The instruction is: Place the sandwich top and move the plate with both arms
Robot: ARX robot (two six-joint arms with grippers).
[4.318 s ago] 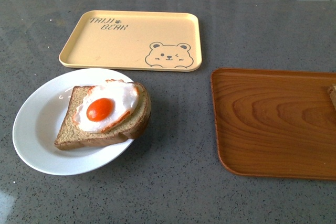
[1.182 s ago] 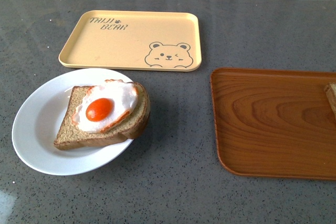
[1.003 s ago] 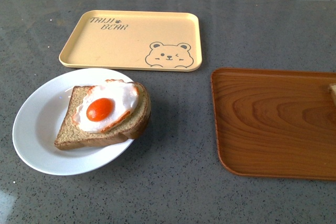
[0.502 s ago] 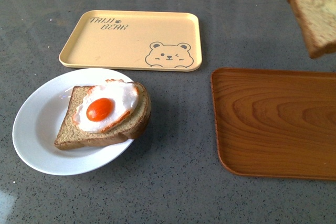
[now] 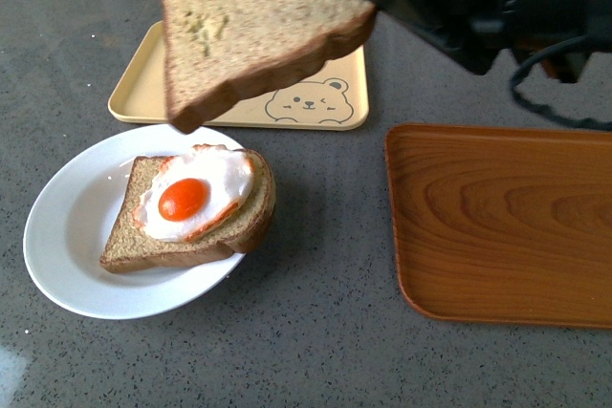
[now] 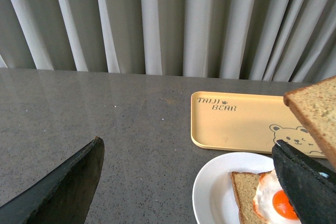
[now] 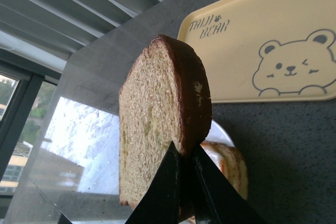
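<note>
Pinching sandwich top, right hand clamped

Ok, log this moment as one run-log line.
step: place top | right fingers: shut on plain brown wholemeal bread slice, airborne | egg-topped brown bread slice: on round white plate, uncovered | left fingers: open, empty
</note>
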